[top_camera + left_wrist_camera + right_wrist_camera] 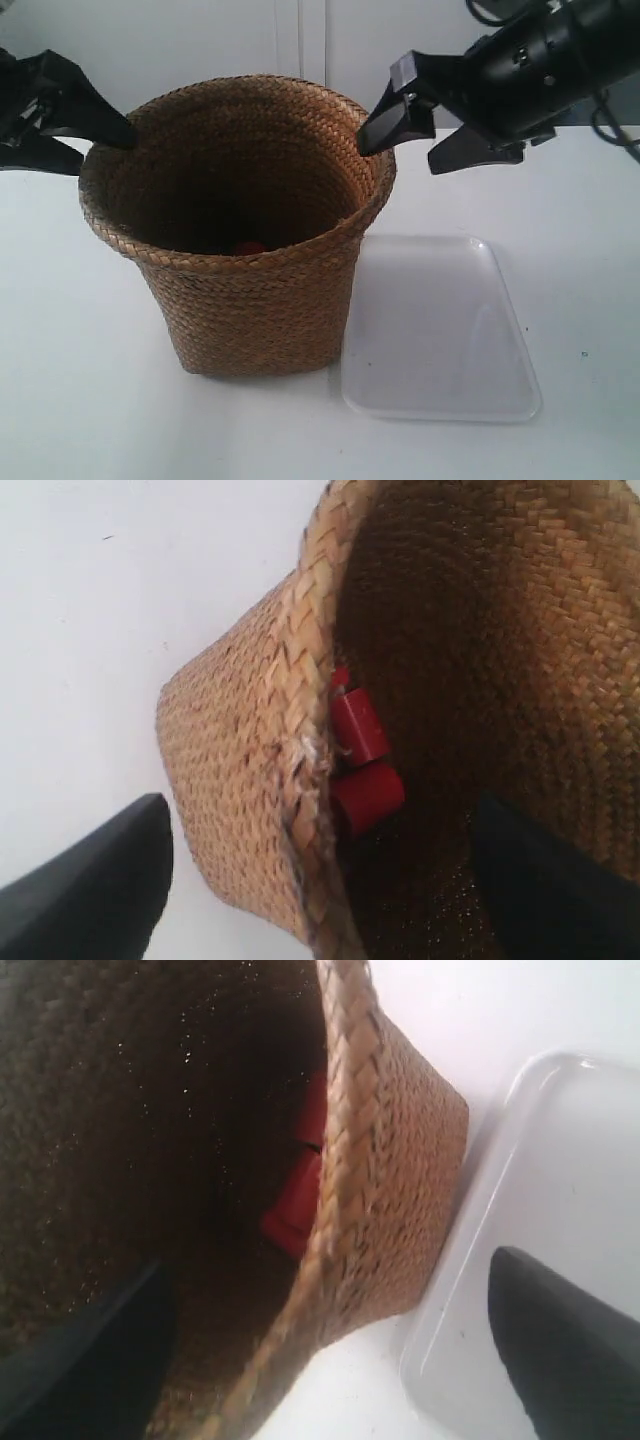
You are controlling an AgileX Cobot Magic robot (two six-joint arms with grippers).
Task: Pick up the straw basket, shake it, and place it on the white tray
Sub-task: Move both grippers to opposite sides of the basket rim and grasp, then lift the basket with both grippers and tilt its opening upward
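Observation:
The brown woven straw basket [250,300] stands upright on the white table, just left of the white tray [450,340] in the exterior view. My left gripper [98,150] is open and straddles the rim on the exterior view's left, one finger inside and one outside. In the left wrist view, the left gripper [320,815] has the basket [240,780] wall between its spread fingers, not pinched. My right gripper [400,155] is open astride the opposite rim. The right wrist view shows the right gripper [328,1270], the basket [390,1160] and the tray [560,1190].
Red cylindrical pieces [360,740] lie in the basket's bottom, showing as a red spot [250,247] in the exterior view and as red pieces [300,1210] in the right wrist view. White table [80,400] surrounds the basket. A white wall stands behind.

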